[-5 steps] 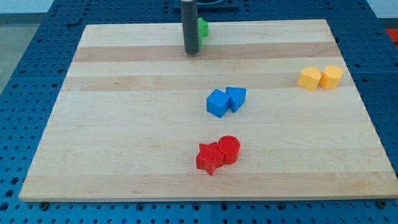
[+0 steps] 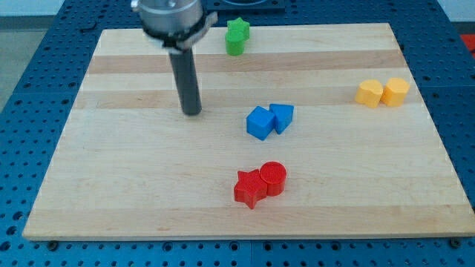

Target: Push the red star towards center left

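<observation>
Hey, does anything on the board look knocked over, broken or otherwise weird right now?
Nothing stands out. The blocks sit flat on the board: two green blocks at the top, two blue blocks mid-board, two yellow ones at the right, and the red star touching a red cylinder. My tip touches none of them.

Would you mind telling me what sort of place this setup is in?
Probably a robotics lab bench: a wooden board lies on a blue perforated table, with small coloured blocks like the red star and my tip.
</observation>
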